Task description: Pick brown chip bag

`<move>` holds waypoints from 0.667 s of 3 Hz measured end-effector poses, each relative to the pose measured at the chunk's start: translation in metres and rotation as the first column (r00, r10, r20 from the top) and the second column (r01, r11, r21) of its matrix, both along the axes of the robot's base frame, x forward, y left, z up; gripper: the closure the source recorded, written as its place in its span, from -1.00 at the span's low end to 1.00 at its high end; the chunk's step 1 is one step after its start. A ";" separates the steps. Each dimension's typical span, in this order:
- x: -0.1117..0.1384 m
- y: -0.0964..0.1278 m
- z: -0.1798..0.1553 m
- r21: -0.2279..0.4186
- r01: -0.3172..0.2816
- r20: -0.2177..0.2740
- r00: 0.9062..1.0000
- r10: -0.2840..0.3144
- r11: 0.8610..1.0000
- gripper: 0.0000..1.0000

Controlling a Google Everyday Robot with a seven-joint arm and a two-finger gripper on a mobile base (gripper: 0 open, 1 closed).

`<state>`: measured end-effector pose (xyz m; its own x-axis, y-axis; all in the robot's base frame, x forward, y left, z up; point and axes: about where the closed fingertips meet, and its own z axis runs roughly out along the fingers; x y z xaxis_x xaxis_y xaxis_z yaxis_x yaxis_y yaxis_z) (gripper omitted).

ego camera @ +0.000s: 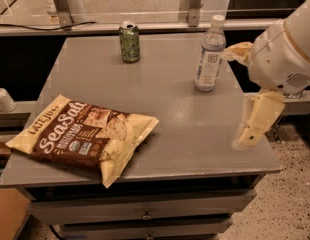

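The brown chip bag (85, 136) lies flat on the front left of the grey table (180, 134). It has a dark brown front with white "Sea Salt" lettering and pale yellow edges. One corner hangs over the table's front edge. My gripper (236, 98) is over the table's right edge, well to the right of the bag and apart from it. Its two cream fingers (257, 119) are spread wide with nothing between them. The white rounded wrist sits behind them at the far right.
A green can (129, 42) stands at the back middle of the table. A clear water bottle (210, 54) stands at the back right, just left of my gripper's upper finger. Drawers run under the table front. A rail and metal posts lie behind.
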<state>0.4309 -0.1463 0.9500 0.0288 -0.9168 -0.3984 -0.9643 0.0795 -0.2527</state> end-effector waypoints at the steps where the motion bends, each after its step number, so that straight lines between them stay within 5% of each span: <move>1: 0.000 0.048 -0.009 0.114 -0.107 0.014 0.994 0.106 0.988 -1.00; 2: -0.004 0.099 -0.008 0.251 -0.206 0.043 0.978 0.202 0.946 -1.00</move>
<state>0.4270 -0.0469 0.9419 0.2134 -0.7597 -0.6143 -0.9623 -0.0550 -0.2662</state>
